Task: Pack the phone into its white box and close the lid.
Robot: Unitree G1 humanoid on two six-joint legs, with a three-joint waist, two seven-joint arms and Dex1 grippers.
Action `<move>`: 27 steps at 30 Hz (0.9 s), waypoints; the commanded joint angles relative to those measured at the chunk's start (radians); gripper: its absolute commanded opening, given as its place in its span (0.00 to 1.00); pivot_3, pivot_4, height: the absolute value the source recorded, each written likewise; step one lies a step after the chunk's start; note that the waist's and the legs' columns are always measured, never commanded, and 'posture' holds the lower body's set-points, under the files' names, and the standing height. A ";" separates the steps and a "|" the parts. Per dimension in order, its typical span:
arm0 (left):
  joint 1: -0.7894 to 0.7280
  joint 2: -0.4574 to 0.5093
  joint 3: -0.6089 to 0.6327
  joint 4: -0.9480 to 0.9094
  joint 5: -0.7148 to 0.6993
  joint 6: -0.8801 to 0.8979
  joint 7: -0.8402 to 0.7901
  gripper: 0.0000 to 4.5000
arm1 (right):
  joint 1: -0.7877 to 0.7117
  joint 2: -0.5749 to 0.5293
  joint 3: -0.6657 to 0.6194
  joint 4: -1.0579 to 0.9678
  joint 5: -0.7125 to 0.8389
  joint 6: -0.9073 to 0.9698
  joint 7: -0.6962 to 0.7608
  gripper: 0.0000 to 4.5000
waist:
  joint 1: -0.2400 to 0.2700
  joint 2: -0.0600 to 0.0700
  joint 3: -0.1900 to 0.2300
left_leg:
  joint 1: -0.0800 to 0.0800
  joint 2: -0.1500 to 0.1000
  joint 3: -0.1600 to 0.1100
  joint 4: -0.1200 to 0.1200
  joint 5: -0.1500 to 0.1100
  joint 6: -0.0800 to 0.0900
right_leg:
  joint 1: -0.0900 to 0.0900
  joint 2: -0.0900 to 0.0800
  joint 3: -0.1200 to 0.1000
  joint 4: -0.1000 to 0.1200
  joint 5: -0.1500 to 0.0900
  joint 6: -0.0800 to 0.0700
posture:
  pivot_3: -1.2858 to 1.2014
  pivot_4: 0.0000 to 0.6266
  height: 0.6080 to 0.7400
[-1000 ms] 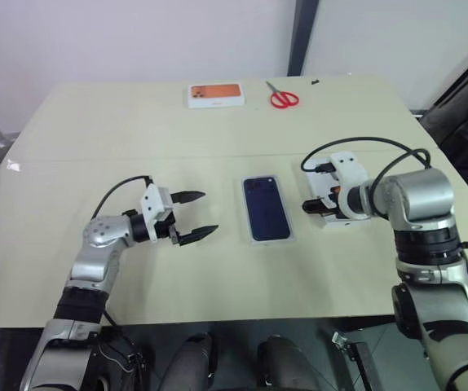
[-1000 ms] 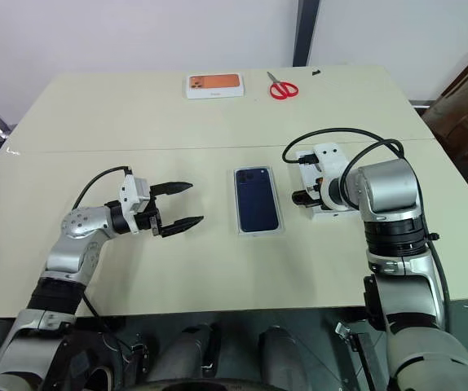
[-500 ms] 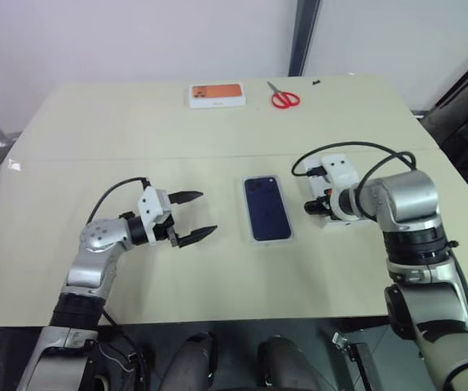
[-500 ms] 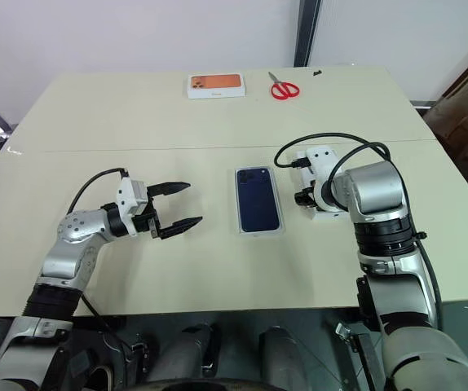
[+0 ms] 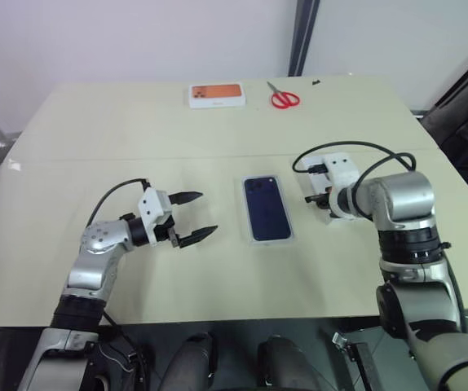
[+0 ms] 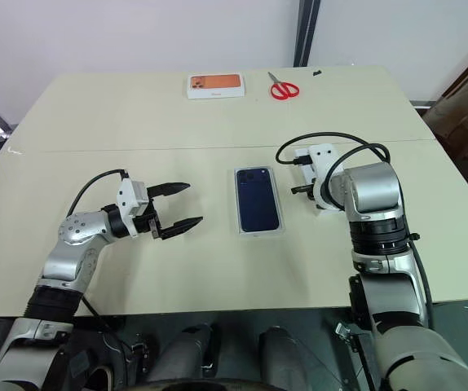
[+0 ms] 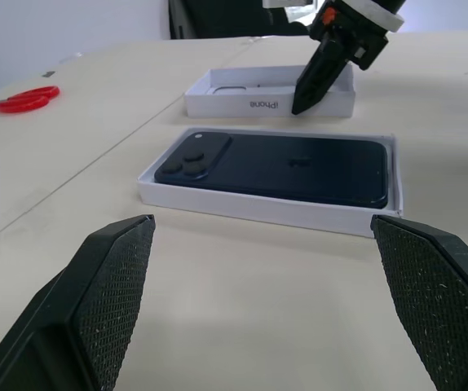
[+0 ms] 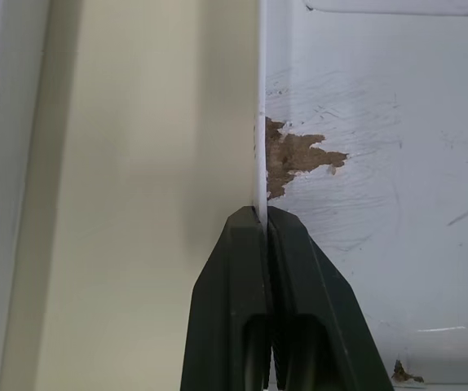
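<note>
The dark navy phone (image 5: 267,207) lies back up inside the white box (image 7: 258,208) at the middle of the table. To its right lies the lid (image 7: 250,102), open side up, white inside with a brown mark (image 8: 295,155). My right gripper (image 8: 267,224) points down at the lid's side nearest the box and is shut on that thin wall. From the head views the arm hides most of the lid. My left gripper (image 5: 200,214) hovers to the left of the box, pointing at it, open with nothing between its fingers.
An orange-topped white box (image 5: 215,94) and red scissors (image 5: 283,98) lie at the table's far edge. A seam crosses the tabletop (image 5: 136,157) behind the phone. Bare table lies between my left gripper and the box.
My right gripper has closed from wide open onto the lid's wall. The left arm has stayed put.
</note>
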 commanded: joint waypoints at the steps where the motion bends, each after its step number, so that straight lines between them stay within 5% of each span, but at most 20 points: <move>1: -0.028 0.012 0.019 0.003 0.000 -0.014 0.010 1.00 | -0.053 0.011 -0.033 0.000 0.039 -0.129 0.049 0.00 | 0.000 0.000 0.000 | 0.000 0.000 0.000 0.000 0.000 0.000 | 0.000 0.000 0.000 0.000 0.000 0.000 | 0.52 0.24 0.95; 12: -0.036 0.026 0.071 0.003 -0.015 0.017 0.072 1.00 | -0.084 0.255 -0.261 -0.055 0.292 -0.366 0.111 0.00 | -0.004 0.001 0.000 | 0.000 0.001 0.000 -0.001 0.000 0.000 | -0.001 0.001 0.000 0.001 0.000 0.000 | 0.52 0.24 0.95; 20: -0.057 0.037 0.132 -0.038 -0.100 0.150 0.114 1.00 | -0.070 0.536 -0.639 -0.073 0.721 -0.067 -0.003 0.00 | -0.003 0.001 0.000 | 0.000 0.001 0.000 0.000 0.000 0.000 | -0.001 0.001 0.000 0.001 0.000 0.000 | 0.52 0.24 0.95; 27: -0.053 0.037 0.142 -0.102 -0.149 0.275 0.142 1.00 | 0.047 0.603 -0.645 -0.083 0.987 0.087 -0.122 0.00 | -0.004 0.003 0.001 | 0.000 0.000 0.000 -0.001 0.000 0.000 | -0.001 0.000 0.000 0.002 0.000 0.000 | 0.52 0.24 0.95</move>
